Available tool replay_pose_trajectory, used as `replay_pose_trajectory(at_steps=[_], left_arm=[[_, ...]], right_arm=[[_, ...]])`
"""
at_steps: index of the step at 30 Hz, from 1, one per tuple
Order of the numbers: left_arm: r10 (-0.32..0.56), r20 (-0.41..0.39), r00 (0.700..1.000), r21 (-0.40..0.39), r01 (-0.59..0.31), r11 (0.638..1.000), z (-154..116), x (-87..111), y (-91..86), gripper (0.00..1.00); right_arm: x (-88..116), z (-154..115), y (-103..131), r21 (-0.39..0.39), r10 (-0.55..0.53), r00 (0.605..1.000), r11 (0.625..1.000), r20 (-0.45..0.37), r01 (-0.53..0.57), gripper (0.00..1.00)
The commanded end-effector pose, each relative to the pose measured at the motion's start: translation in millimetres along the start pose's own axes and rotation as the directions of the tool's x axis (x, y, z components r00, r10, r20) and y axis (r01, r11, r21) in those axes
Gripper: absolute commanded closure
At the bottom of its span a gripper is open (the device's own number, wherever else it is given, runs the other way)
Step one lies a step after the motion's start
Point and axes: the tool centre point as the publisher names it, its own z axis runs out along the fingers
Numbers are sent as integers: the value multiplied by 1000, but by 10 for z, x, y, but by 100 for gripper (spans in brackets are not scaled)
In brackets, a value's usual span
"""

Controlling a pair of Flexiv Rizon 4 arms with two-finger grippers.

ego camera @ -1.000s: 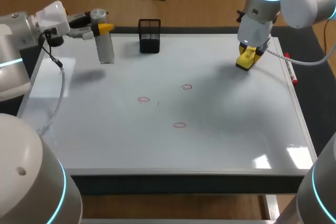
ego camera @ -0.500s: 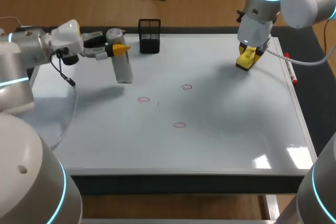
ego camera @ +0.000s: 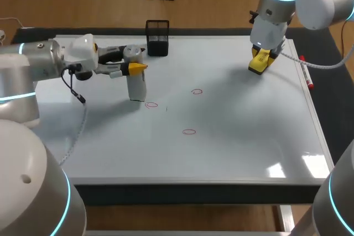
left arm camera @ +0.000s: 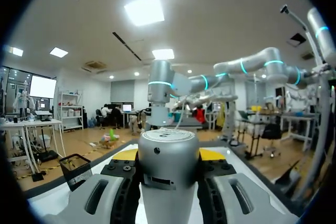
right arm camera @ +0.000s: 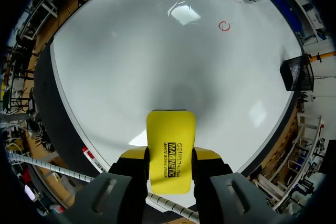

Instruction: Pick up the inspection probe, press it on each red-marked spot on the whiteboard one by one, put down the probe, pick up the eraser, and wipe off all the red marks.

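Left gripper point(ego camera: 131, 61): pinching probe point(ego camera: 136, 85) | Right gripper point(right arm camera: 170, 157): pinching eraser point(right arm camera: 170, 132) | Risk: probe tip just beside nearest red mark point(ego camera: 151, 104); a straight press may miss it.

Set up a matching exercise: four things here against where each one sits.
1. inspection probe
2. eraser
3. mesh basket
4. marker pen

A. along the whiteboard's right edge
B. in the right claw
C. at the whiteboard's far edge
D. in the left claw, by a red mark

Pairs: 1-D, 2-B, 3-C, 4-A.
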Motion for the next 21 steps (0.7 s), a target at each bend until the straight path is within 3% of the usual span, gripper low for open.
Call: replay_pose_trajectory(at_steps=[1, 21], left_arm=[[5, 0, 1000, 13, -5, 1000, 73, 56, 66, 100], [18, -23, 1000, 9, -18, 1000, 302, 175, 168, 100]], right_arm=[[0, -5, -6, 2, -2, 1000, 1000, -3, 2, 100], [0, -5, -6, 2, -2, 1000, 1000, -3, 2, 100]])
